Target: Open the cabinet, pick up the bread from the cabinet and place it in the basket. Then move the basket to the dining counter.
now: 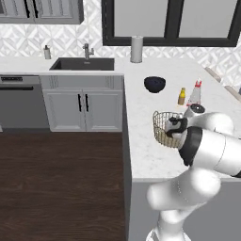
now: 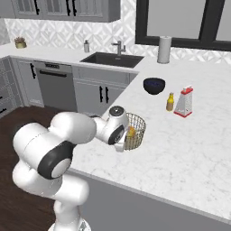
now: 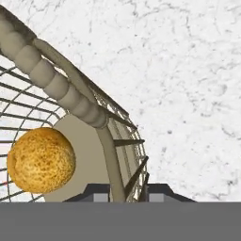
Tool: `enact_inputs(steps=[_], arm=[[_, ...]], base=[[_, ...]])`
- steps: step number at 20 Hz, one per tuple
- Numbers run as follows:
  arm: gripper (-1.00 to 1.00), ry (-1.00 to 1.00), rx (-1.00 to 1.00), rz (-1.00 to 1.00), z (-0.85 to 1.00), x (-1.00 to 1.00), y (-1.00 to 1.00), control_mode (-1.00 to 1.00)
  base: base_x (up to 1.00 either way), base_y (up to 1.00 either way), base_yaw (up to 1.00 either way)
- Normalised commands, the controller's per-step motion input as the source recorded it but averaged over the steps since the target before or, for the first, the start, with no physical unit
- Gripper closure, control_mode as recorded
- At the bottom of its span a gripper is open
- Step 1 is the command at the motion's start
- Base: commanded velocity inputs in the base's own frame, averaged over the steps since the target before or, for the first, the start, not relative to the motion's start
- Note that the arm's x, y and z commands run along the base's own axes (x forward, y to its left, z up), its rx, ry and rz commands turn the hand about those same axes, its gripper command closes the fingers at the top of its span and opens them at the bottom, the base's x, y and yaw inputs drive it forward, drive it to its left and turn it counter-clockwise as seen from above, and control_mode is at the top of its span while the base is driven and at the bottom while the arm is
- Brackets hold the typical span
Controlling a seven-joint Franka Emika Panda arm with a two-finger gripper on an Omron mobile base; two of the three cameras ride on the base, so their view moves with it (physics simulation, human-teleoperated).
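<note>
The tan wire basket [image 1: 163, 127] [image 2: 136, 131] stands on the white marble dining counter [image 1: 150, 157] [image 2: 185, 149] near its front left edge. The golden bread [image 3: 41, 160] [image 2: 131, 131] lies on the basket's beige base. My gripper [image 3: 126, 195] [image 2: 121, 143] reaches the near side of the basket; its two fingertips straddle the basket's wall just below the thick rim [image 3: 47, 75], one inside and one outside, close against the wires. The grey wall cabinet [image 1: 42, 12] [image 2: 67, 9] hangs at the upper left, its doors looking closed.
A dark blue bowl [image 1: 154, 84] [image 2: 154, 85], a small yellow bottle [image 1: 181, 96] [image 2: 170, 102] and a grater [image 1: 195, 94] [image 2: 183, 102] stand farther back on the counter. A paper towel roll [image 1: 136, 49] and the sink [image 1: 82, 64] lie behind.
</note>
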Motion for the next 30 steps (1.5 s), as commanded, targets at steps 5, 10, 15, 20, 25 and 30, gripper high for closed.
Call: enact_inputs(steps=[5, 10, 15, 20, 25, 30], arm=[[1.0, 0.32, -0.06, -0.02, -0.64, 0.67, 0.0, -1.0], [-1.0, 0.08, -0.01, 0.03, -0.27, 0.13, 0.0, -1.0], [-1.0, -0.07, 0.0, 0.06, 0.26, -0.19, -0.05, -1.0], [-1.0, -0.22, 0.01, 0.15, 0.41, -0.7, 0.04, -1.0], [-1.0, -0.35, 0.0, 0.41, 0.25, -0.79, 0.25, -1.0], [-1.0, -0.15, -0.09, 0.59, 0.4, -0.6, 0.24, -1.0]], base=[[0.0, 0.0, 0.0], [0.0, 0.0, 0.0], [0.0, 0.0, 0.0], [0.0, 0.0, 0.0], [0.0, 0.0, 0.0], [0.0, 0.0, 0.0]])
